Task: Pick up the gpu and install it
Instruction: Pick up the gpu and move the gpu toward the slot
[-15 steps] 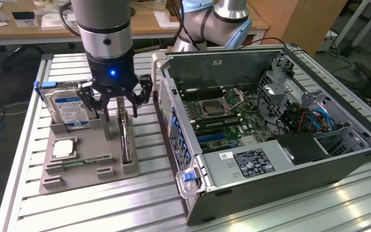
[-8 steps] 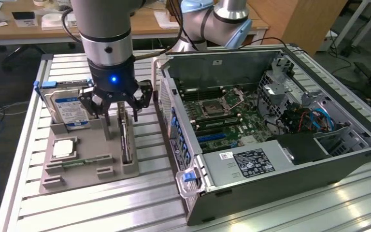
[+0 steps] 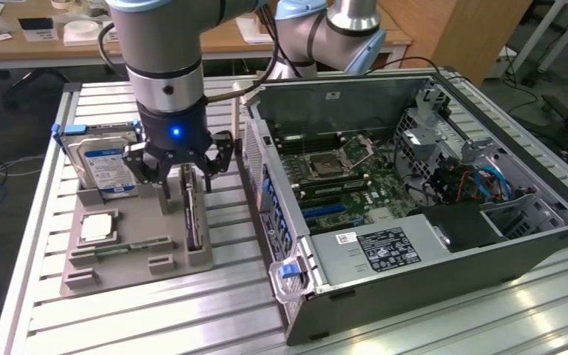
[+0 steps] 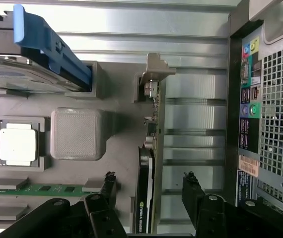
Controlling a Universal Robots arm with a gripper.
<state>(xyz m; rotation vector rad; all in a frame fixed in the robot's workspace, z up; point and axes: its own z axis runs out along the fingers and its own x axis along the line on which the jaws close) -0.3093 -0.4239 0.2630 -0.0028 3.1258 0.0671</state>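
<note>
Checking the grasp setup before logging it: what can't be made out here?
Exterior view: lower edge of the gpu, sunk in the grey holder; its upper end partly behind the fingers.
Wrist view: faces of the gpu, seen edge-on; one end cut off by the picture edge.
Exterior view: hard drive label text, too small.

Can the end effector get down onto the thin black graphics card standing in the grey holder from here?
Probably yes: the open end effector hangs over the thin black graphics card, a finger on each side, with nothing in the way.

Grey tubular arm [image 3: 166, 44], black wrist band — blue light, black gripper [image 3: 183, 174], dark cable
</note>
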